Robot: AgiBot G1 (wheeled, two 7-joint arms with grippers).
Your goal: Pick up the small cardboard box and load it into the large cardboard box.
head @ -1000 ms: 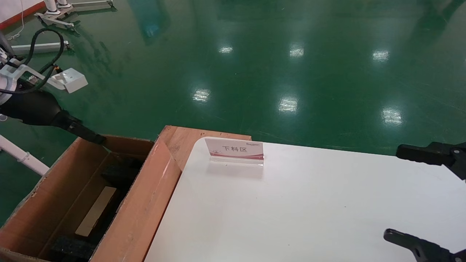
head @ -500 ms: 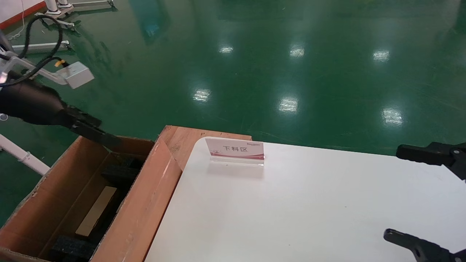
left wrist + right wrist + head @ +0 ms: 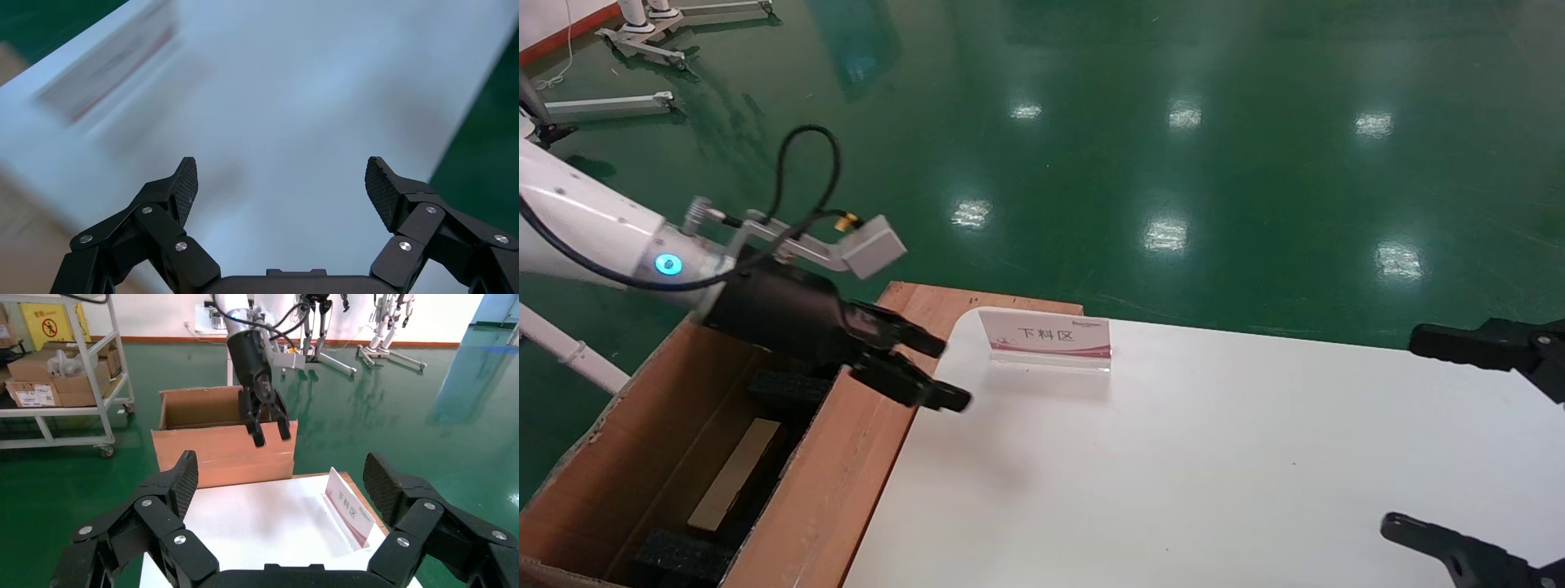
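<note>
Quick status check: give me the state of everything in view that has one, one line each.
Left gripper: open, empty, over the table's left edge.
Right gripper: open, empty, at the table's right side.
Large cardboard box: open, flaps up, black foam inside.
Small cardboard box: lying inside the large one.
Sign: upright on the table.

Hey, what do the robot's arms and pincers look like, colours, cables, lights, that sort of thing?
The left arm is glossy white with a glowing cyan ring light, a black wrist section, a looping black cable and a small grey camera block. The left pincer and right pincer are matte black, with linked fingers held by silver rivets and textured pads.
</note>
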